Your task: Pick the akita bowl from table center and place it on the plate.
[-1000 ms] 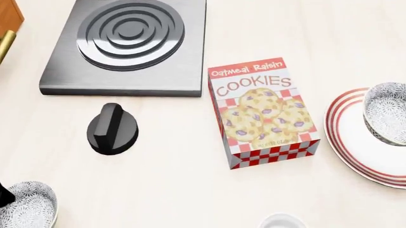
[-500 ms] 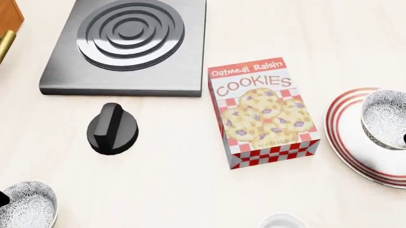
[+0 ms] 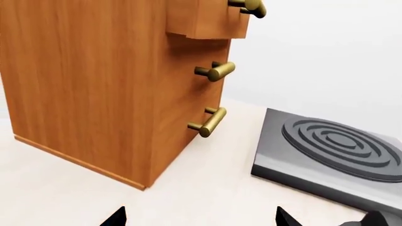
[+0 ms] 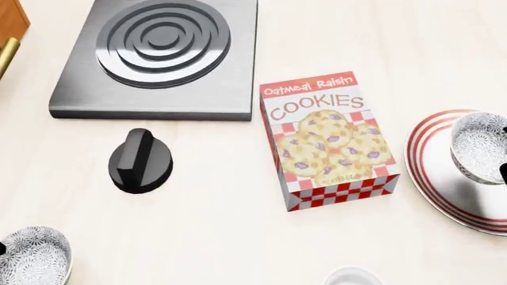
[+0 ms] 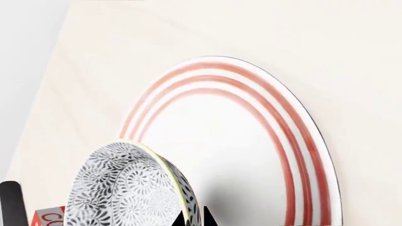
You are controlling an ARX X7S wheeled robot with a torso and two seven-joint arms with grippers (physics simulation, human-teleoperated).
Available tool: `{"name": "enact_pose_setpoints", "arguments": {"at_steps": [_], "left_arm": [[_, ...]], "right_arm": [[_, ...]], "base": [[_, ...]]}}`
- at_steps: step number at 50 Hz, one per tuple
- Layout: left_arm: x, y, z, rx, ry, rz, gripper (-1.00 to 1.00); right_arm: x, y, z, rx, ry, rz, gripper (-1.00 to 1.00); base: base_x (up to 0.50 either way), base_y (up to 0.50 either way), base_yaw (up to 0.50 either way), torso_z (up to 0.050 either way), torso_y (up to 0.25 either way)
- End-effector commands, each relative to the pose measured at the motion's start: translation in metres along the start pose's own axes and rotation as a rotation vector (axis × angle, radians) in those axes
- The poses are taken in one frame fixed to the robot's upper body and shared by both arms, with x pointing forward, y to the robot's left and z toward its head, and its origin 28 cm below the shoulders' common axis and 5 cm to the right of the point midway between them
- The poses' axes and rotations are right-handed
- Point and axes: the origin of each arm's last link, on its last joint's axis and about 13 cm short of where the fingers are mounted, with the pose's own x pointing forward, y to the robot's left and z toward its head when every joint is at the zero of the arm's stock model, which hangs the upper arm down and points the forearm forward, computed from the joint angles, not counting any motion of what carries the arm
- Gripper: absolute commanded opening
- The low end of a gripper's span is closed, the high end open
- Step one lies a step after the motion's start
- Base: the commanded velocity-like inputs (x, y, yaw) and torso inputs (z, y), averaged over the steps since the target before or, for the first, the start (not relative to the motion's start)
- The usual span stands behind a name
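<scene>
Head view, from the left: a second bowl (image 4: 32, 256) sits at the table's (image 4: 222, 237) near edge, then a black knob (image 4: 141, 160), the burner (image 4: 162, 53), the cookie box (image 4: 329, 139), and the plate (image 4: 436, 172). The bowl (image 4: 479, 145) hangs over the plate, pinched at its rim by the right gripper (image 5: 195, 219). Left gripper (image 3: 197, 217) shows only two spread tips, holding nothing, near a wooden cabinet (image 3: 107, 80)

Grey-speckled akita bowl (image 4: 478, 146); white plate (image 4: 443, 184) with red rings.
</scene>
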Motion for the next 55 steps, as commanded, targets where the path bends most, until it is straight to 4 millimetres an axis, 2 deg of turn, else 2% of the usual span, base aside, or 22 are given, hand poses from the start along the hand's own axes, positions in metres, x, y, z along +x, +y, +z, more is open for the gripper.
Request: {"name": "enact_pose_setpoints", "arguments": {"at_steps": [1, 19, 32, 33, 41, 55], "left_arm": [[0.0, 0.002, 0.004, 0.003, -0.01, 0.004, 1.0], [-0.001, 0.006, 0.009, 0.003, -0.024, 0.009, 1.0], [-0.001, 0.004, 0.011, 0.002, -0.023, 0.007, 1.0], [-0.001, 0.004, 0.011, 0.001, -0.023, 0.007, 1.0], [-0.003, 0.002, 0.009, -0.001, -0.021, -0.007, 1.0], [-0.004, 0.001, 0.016, -0.012, -0.038, -0.015, 1.0]], "right_arm": [[0.01, 0.004, 0.003, 0.027, -0.012, 0.037, -1.0], [0.018, 0.001, -0.003, 0.042, -0.003, 0.018, -1.0], [0.017, 0.001, 0.0, 0.041, -0.036, 0.034, -1.0], [0.017, 0.001, 0.001, 0.041, -0.048, 0.032, 1.0], [0.003, 0.003, 0.003, 0.057, -0.134, 0.075, 1.0], [-0.028, 0.012, 0.019, 0.191, -0.497, 0.24, 1.0]], "base": [[0.0, 0.0, 0.0, 0.0, 0.0], [0.0, 0.0, 0.0, 0.0, 0.001], [0.0, 0.0, 0.0, 0.0, 0.0], [0.0, 0.0, 0.0, 0.0, 0.0], [0.0, 0.0, 0.0, 0.0, 0.0], [0.0, 0.0, 0.0, 0.0, 0.0]]}}
